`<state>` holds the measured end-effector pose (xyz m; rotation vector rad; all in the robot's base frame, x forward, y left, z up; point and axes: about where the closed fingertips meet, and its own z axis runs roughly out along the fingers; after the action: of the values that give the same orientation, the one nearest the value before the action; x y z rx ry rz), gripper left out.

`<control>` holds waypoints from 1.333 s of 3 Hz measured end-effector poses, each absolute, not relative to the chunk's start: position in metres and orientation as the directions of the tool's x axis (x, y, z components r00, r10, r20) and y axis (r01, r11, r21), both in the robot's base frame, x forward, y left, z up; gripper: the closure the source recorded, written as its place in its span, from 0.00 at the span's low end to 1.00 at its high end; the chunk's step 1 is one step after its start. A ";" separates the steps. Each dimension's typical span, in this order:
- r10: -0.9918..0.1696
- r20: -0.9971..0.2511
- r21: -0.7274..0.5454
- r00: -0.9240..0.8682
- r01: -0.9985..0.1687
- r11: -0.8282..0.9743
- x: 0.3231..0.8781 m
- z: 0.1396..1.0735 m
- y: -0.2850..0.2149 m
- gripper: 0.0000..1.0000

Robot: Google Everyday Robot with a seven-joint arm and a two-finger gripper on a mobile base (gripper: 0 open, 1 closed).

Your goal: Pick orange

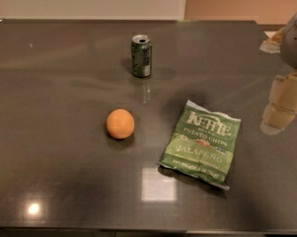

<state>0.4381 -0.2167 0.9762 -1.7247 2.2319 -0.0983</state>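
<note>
Gripper (280, 105) at R edge, well apart from orange (120, 124); open/closed state cannot be told. Approach top-down, centred; avoid bag (202, 143).

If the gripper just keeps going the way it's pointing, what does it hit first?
Likely bare table just right of the chip bag. The gripper hangs at the right edge pointing down, slightly left; depth is unclear. The orange is well off that line.

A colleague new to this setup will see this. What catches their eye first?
The orange stands out, alone left of centre on the dark table. Right of it lies a green Kettle jalapeño chips bag, with a green can upright farther back. The gripper hangs at the right edge, touching nothing.
</note>
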 end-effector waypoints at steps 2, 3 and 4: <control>-0.960 -0.213 -0.248 -0.184 -0.940 0.236 0.441 0.975 -0.201 0.00; -0.965 -0.237 -0.239 -0.115 -0.956 0.173 0.448 0.969 -0.171 0.00; -0.963 -0.267 -0.206 -0.036 -0.974 0.094 0.455 0.956 -0.133 0.00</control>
<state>0.4549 -0.1329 0.9558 -1.9115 2.0439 0.0462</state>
